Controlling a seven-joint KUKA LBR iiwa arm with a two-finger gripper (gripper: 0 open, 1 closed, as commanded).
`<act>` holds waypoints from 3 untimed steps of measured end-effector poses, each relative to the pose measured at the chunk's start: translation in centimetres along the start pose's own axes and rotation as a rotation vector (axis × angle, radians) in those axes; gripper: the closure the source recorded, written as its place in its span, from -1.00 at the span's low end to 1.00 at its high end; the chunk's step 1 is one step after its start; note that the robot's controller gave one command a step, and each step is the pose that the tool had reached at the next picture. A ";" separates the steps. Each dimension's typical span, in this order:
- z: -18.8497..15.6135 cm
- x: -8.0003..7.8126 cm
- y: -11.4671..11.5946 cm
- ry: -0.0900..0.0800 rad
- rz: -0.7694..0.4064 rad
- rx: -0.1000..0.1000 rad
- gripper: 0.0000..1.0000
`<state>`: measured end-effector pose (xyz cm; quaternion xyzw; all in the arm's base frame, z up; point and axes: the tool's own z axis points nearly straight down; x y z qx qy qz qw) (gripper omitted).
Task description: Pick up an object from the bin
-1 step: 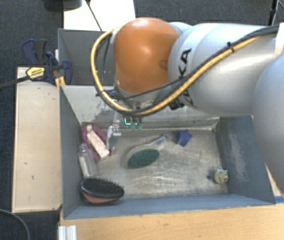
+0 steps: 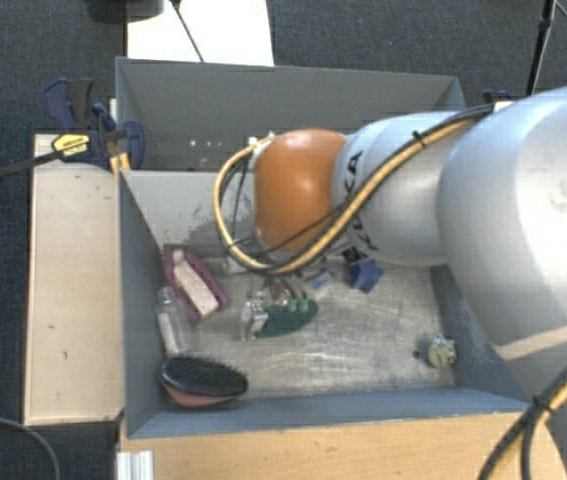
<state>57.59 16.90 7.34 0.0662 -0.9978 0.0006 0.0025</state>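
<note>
Robotics lab for sure: big silver robot arm point(image 2: 483, 198) over a grey metal bin point(image 2: 283, 103), black cables point(image 2: 3, 171) on dark carpet point(image 2: 23, 28) beside it.

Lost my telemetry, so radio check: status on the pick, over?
Hand low mid-bin, at dark green thing. Grip unconfirmed. Pink block and clear bottle nearby, apart from hand.
</note>
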 end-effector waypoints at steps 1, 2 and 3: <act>-2.8 2.9 -4.2 -0.006 -0.083 0.000 -1.00; -2.8 2.7 -4.0 -0.011 -0.079 -0.002 1.00; -13.6 3.3 -4.1 -0.015 -0.101 -0.001 1.00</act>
